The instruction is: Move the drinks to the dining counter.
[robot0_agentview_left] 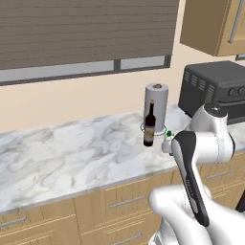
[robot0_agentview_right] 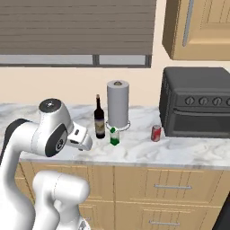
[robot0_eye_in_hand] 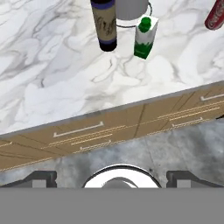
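The drinks stand on the wall-backed marble worktop (robot0_agentview_right: 188, 150) under the window blinds. A tall dark wine bottle (robot0_agentview_right: 99, 119) with a label is on the left. A small green-and-white carton (robot0_agentview_right: 114, 136) is just right of it and nearer the edge. A red soda can (robot0_agentview_right: 156, 133) sits further right. My gripper (robot0_eye_in_hand: 111, 178) is open with nothing between its fingertips (robot0_eye_in_hand: 41, 177). It hangs in front of the worktop's front edge, short of the wine bottle (robot0_eye_in_hand: 104, 24) and carton (robot0_eye_in_hand: 145, 36), looking down on them. The dining counter is out of view.
A grey paper towel roll (robot0_agentview_right: 118, 103) stands right behind the bottle and carton. A black toaster oven (robot0_agentview_right: 197, 101) sits at the right, close to the can. Light wood drawers (robot0_eye_in_hand: 87, 131) with bar handles run below the worktop. Wall cabinets (robot0_agentview_right: 197, 27) hang at the upper right.
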{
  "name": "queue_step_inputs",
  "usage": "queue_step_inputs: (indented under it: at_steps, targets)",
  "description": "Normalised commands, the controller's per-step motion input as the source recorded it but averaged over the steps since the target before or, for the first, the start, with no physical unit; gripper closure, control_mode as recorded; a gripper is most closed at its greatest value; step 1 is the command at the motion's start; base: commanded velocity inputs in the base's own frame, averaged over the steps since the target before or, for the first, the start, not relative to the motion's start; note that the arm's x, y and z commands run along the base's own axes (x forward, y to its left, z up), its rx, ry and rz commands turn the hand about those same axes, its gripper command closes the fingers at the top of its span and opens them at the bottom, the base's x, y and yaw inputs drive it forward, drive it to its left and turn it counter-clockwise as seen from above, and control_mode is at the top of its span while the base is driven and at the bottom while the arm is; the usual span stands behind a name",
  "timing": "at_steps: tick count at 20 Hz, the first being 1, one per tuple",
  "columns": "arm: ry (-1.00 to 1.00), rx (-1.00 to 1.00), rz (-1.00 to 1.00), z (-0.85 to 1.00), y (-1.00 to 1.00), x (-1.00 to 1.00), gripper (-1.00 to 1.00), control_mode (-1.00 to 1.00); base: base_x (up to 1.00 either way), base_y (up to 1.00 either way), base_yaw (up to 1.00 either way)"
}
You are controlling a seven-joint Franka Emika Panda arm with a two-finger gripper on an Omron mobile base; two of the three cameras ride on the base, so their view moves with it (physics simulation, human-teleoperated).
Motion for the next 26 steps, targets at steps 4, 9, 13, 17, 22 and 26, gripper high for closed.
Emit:
queue_step_inputs:
  at_steps: [4,9,13,17,22,26]
  targets:
    - [0.00,0.00,0.00,0.00,0.00,0.00,-1.00,1.00,0.64,0.10,-0.09]
    - [0.00,0.00,0.00,0.00,0.00,0.00,-1.00,1.00,0.33,0.03,-0.02]
    - [0.00,0.00,0.00,0.00,0.00,0.00,-1.00,1.00,0.00,0.00,0.00]
    - [0.00,0.00,0.00,0.00,0.00,0.00,-1.00,1.00,0.00,0.00,0.00]
    - [0.00,0.00,0.00,0.00,0.00,-0.01,-1.00,-1.00,-0.01,0.00,0.00]
    - [0.00,0.00,0.00,0.09,0.00,0.00,-1.00,-1.00,0.00,0.00,0.00]
